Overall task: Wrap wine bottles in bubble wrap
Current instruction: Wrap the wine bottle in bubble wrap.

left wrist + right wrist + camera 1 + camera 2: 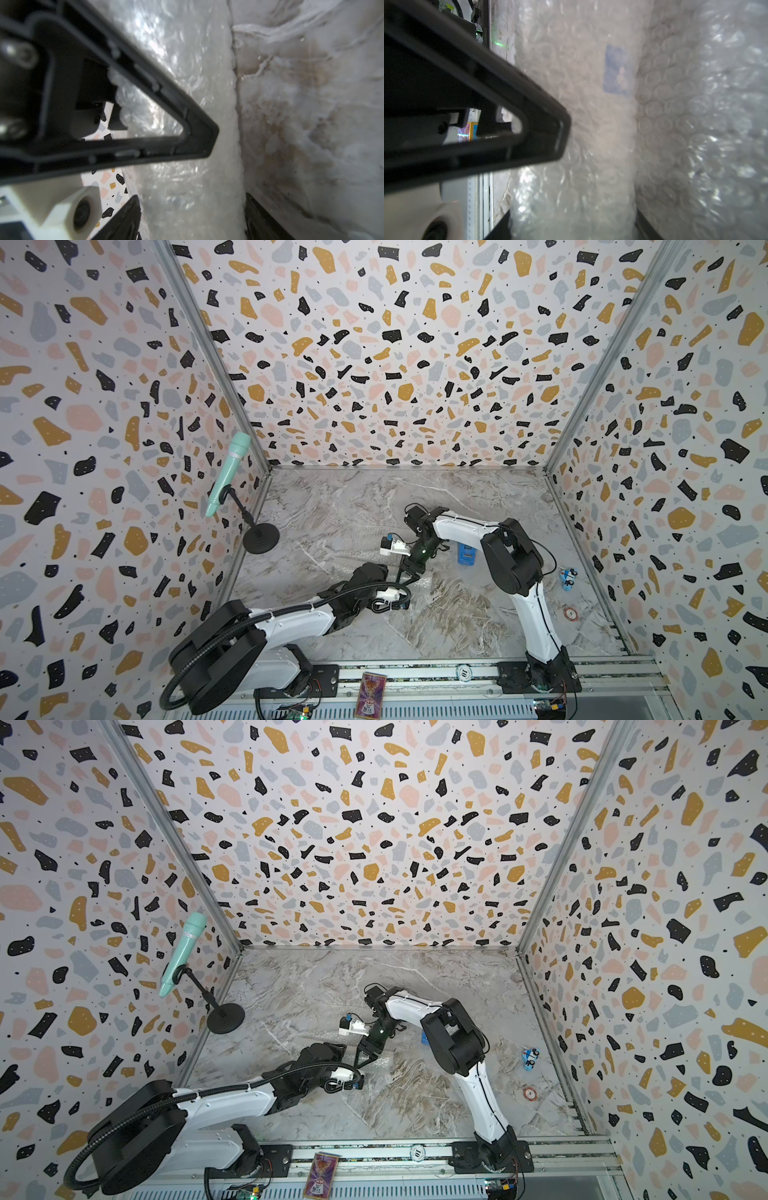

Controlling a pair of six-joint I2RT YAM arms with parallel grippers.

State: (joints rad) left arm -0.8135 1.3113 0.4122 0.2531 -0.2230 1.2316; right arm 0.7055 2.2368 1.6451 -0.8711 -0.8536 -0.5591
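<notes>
The wine bottle lies on the marble table rolled up in the bubble wrap [581, 166]. Only its blue mark [616, 70] shows through the bubbles. More wrap lies flat beside the roll [716, 124], and a glistening bit shows in both top views [422, 585] [382, 1063]. My right gripper [571, 226] [409, 577] straddles the roll with both fingers against it. My left gripper [191, 220] [384, 572] has a finger pressed on each side of the same roll [187, 187]. The two grippers meet mid-table, each one's black finger showing in the other's wrist view.
A mint-green microphone [228, 472] on a black stand is at the far left. A blue tape dispenser [466, 553] sits behind the right arm. A small blue toy [567, 576] and a round disc [571, 613] lie at the right. A card [370, 695] rests on the front rail.
</notes>
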